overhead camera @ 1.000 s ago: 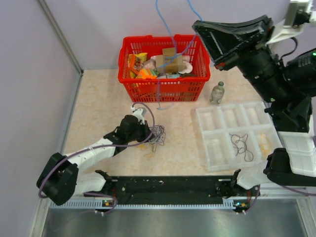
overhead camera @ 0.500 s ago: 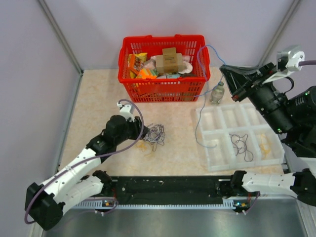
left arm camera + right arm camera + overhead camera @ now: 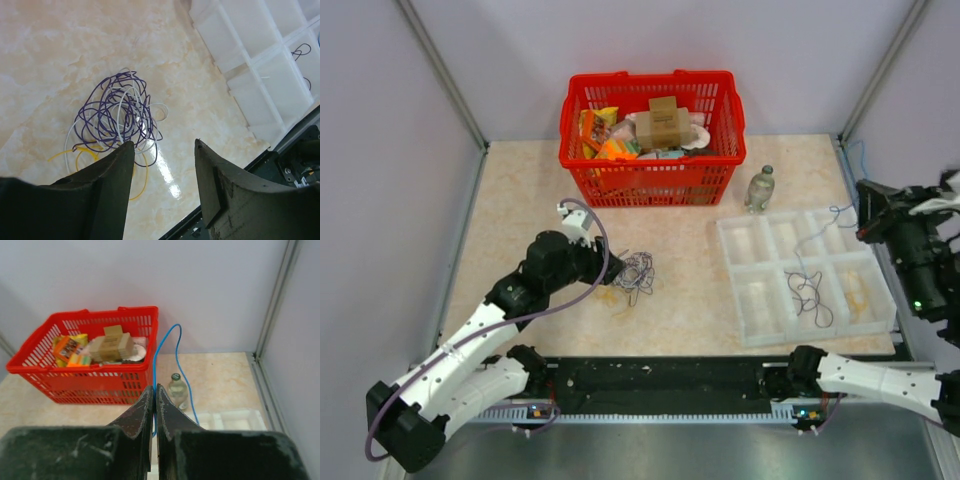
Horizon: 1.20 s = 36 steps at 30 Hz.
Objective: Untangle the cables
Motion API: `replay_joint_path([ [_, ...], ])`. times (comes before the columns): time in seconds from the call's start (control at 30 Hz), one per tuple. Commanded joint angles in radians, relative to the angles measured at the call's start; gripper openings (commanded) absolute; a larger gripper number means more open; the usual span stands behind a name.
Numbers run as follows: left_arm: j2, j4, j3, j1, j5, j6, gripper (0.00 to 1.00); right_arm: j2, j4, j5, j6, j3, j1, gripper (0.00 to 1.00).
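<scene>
Looks like the step of carrying one freed strand to the tray. Pinching a thin blue cable [image 3: 167, 340] tight between the shut right fingers [image 3: 150, 399], far over at the right edge of the top view. Hovering with the left fingers [image 3: 120, 165] wide apart and empty, just above the messy knot of dark purple, white and yellow cables [image 3: 117, 110] on the table [image 3: 520, 190], near the middle of the frame. Counting one dark purple strand [image 3: 807, 292] and what looks like a yellow one [image 3: 857, 290] as sorted, in boxes of the white plastic tray [image 3: 760, 300] at the right. Next, most likely: lay the blue one in a free box, then dip the left fingers and pinch just one loop, not the whole knot. Working on a shiny, pale, marble-look table with plain light walls around, a red plastic basket [image 3: 650, 182] of packets at the top middle, and a small clear bottle [image 3: 760, 187] just right of it.
</scene>
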State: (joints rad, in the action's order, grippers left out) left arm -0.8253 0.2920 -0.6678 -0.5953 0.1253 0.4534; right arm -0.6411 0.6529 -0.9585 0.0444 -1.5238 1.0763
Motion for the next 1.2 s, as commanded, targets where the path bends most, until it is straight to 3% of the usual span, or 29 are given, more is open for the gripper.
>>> replay_joint_path([
  [0.0,0.000,-0.050,-0.050,0.003,0.054,-0.013,0.56,-0.161,-0.091,-0.101,0.095,0.053,-0.016,0.00],
  [0.07,0.003,-0.037,-0.058,0.003,0.059,-0.007,0.56,-0.213,-0.131,-0.048,0.101,0.051,-0.085,0.00],
  [0.23,0.055,-0.025,-0.035,0.003,0.066,0.016,0.57,-0.265,-0.133,0.306,-0.072,0.077,-0.351,0.00],
  [0.43,0.086,0.006,-0.030,0.002,0.066,0.024,0.56,-0.333,-0.133,0.331,-0.077,-0.022,-0.352,0.00],
  [0.7,0.092,0.021,-0.052,0.002,0.066,0.021,0.55,-0.301,-0.192,0.348,-0.064,0.079,-0.355,0.00],
  [1.0,0.051,0.013,-0.056,0.003,0.069,0.021,0.55,-0.408,-0.229,0.400,-0.014,-0.047,-0.412,0.00],
  [1.17,0.064,0.013,-0.046,0.003,0.085,0.028,0.55,-0.382,-0.234,0.388,-0.021,0.031,-0.426,0.00],
])
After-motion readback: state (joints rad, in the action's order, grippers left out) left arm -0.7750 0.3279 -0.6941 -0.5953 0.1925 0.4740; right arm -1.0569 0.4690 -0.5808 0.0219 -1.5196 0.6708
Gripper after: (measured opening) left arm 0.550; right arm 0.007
